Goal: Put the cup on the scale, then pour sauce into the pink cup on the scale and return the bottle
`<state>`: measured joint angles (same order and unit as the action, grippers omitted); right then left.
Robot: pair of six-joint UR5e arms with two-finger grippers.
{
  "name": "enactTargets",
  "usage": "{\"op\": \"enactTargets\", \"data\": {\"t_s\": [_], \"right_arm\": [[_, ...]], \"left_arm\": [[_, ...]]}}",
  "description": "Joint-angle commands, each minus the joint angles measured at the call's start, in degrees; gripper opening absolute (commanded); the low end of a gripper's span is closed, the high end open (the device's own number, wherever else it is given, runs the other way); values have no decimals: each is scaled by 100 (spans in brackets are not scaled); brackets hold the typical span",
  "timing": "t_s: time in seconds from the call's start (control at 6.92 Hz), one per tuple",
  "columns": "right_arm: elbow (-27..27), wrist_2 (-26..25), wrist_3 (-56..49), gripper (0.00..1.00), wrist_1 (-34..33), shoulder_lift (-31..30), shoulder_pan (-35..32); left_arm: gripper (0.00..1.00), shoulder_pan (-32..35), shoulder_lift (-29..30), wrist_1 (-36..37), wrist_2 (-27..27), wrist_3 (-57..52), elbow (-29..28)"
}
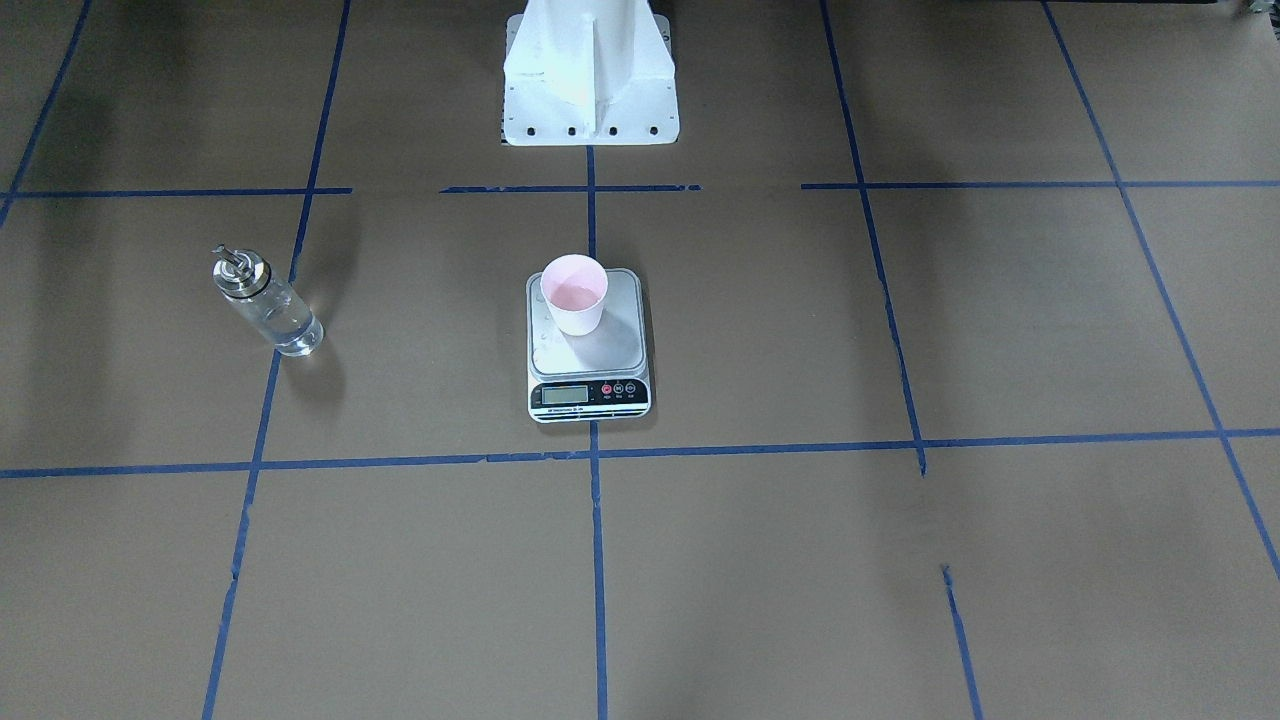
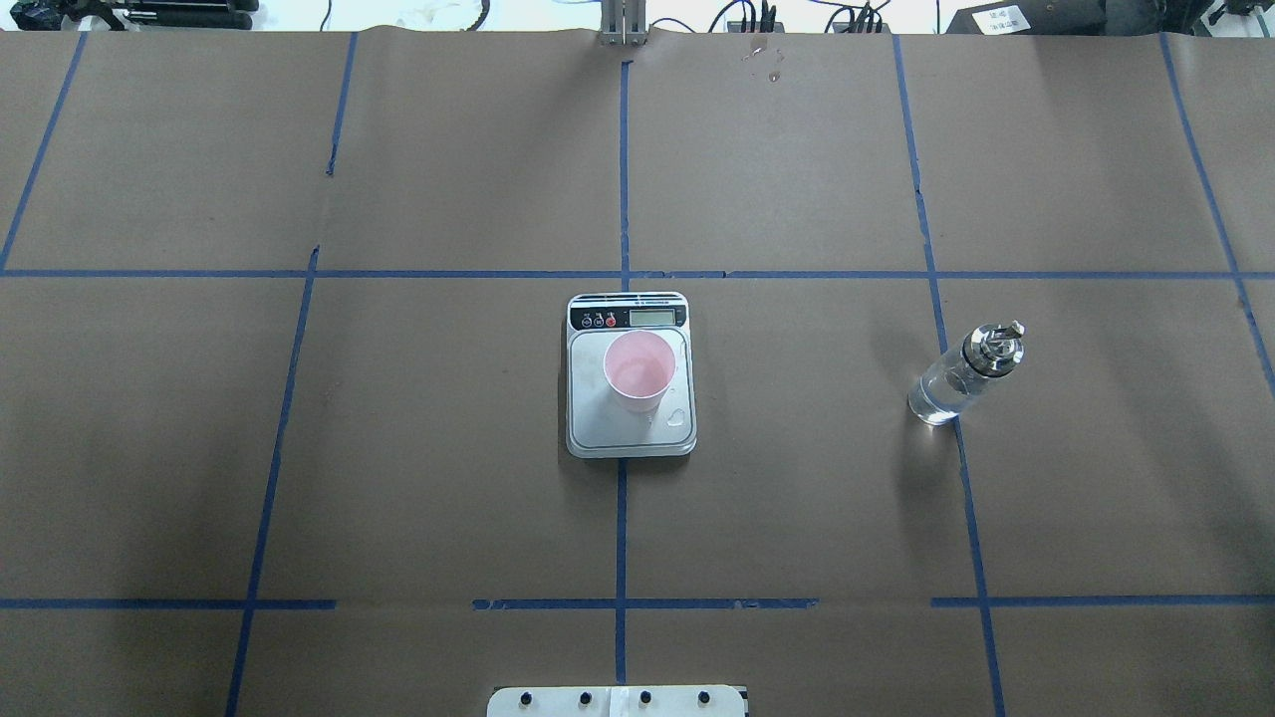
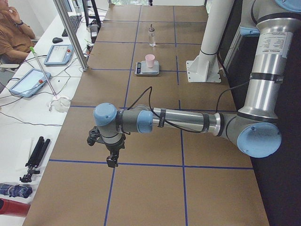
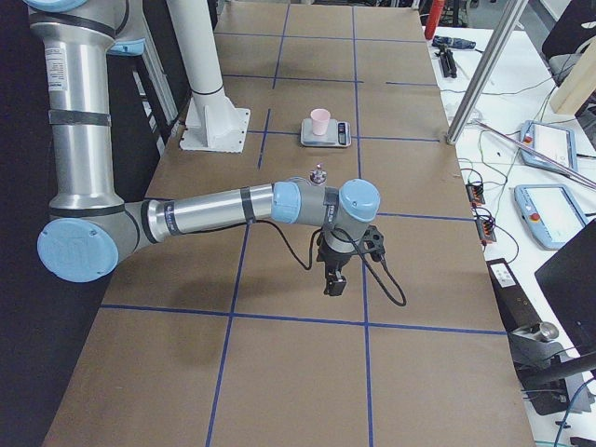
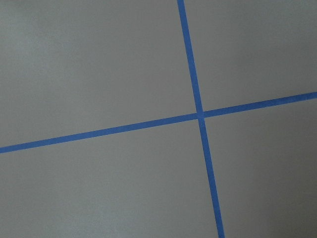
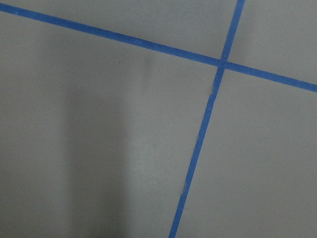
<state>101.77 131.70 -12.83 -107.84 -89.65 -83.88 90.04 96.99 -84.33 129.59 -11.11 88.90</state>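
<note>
Side views only: left end effector (image 3: 112, 160) and right end effector (image 4: 333, 284), both pointing down over the brown-paper counter (image 1: 800, 560). Can't tell whether fingers are apart or together. Neither visible in overhead or front views; task items clearest there. Wrist cams: just matte paper with crossing blue tape lines (image 5: 200, 116).

Pale pink tapered cup (image 1: 574, 293) upright on scale (image 1: 620, 345): flat steel platform, black strip with LCD. Well apart from both end effectors, between the two.

Clear glass cylindrical bottle (image 1: 268, 305), metal collar and spout, upright on counter, colourless sauce (image 1: 292, 328) inside. Standing free between right end effector and scale.
</note>
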Motion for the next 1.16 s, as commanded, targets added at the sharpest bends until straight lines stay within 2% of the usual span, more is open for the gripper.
{"op": "enactTargets", "data": {"t_s": [0.0, 1.01], "right_arm": [[0, 13, -9, 100, 0, 0, 3], [36, -21, -18, 100, 0, 8, 3]], "left_arm": [[100, -4, 31, 4, -39, 3, -4], [100, -4, -31, 13, -65, 3, 14]]}}
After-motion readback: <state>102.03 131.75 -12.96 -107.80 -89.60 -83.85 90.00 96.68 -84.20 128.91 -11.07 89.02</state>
